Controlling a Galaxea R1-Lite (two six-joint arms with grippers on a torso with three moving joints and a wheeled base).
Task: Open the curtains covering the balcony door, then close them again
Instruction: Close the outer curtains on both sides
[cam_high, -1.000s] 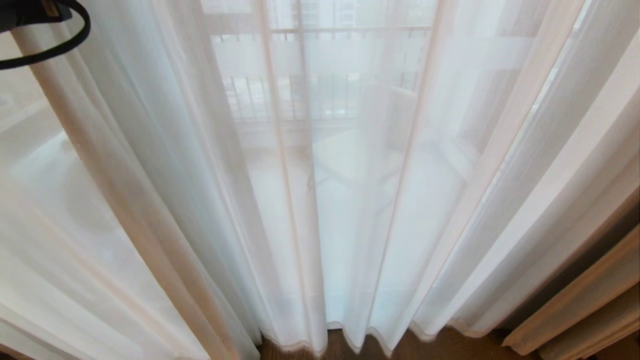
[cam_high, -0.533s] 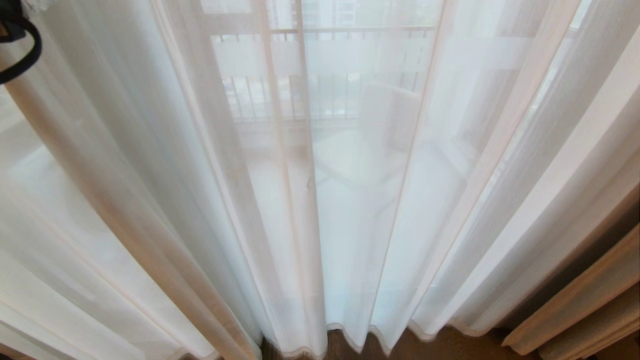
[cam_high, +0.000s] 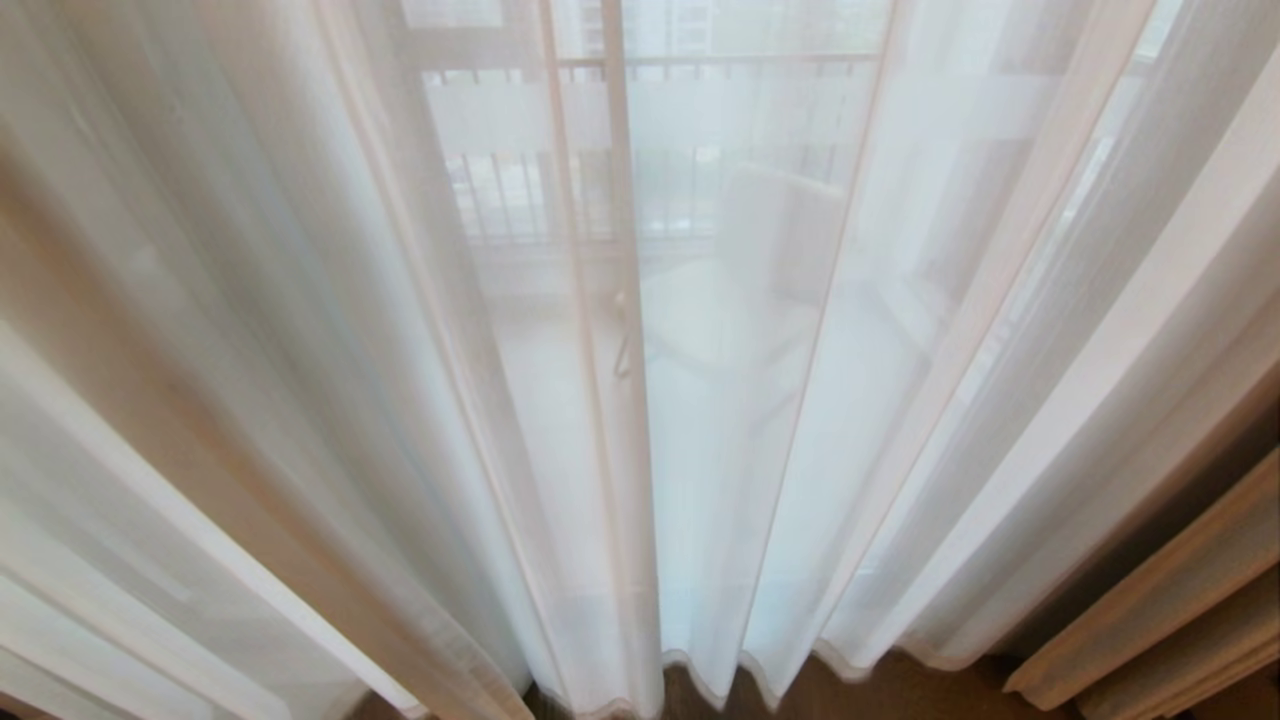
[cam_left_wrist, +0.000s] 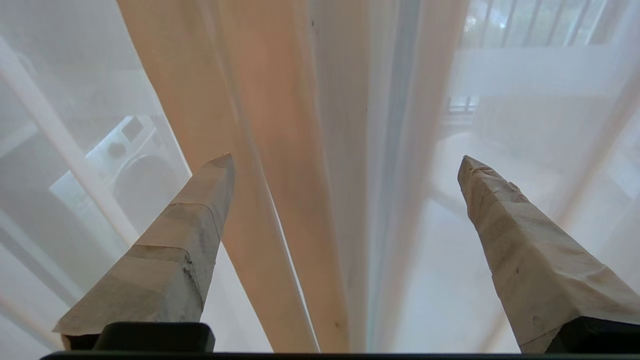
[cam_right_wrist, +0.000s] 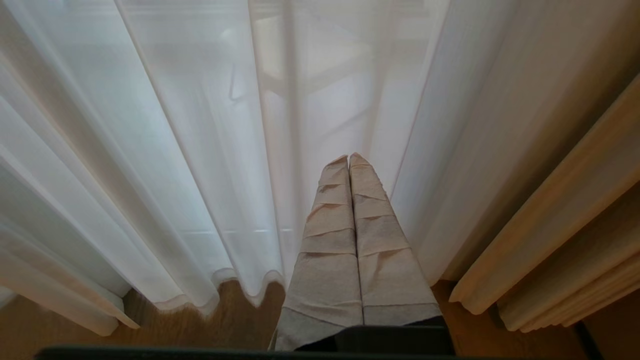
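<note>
The curtains are drawn across: the sheer white layer (cam_high: 700, 420) fills the head view in long folds, and the heavy beige drape (cam_high: 1180, 610) hangs bunched at the lower right. The balcony door shows only dimly through the sheer, as an upright frame bar (cam_high: 612, 200). My left gripper (cam_left_wrist: 346, 158) is open wide. A thick peach-toned fold of the sheer curtain (cam_left_wrist: 280, 165) hangs just beyond and between its fingertips, not gripped. My right gripper (cam_right_wrist: 348, 156) is shut and empty. It points down at the sheer hem (cam_right_wrist: 235, 285), beside the beige drape (cam_right_wrist: 550, 240). Neither arm appears in the head view.
Dark wooden floor (cam_high: 880, 690) shows under the hems. Behind the sheer I make out a balcony railing (cam_high: 720, 60), a pale boxy shape (cam_high: 780, 230), and in the left wrist view a white washing machine (cam_left_wrist: 135, 170).
The dark part of my left arm and its cable at the top left corner have slid out of the head view. The sheer folds on the left have fallen back and spread.
</note>
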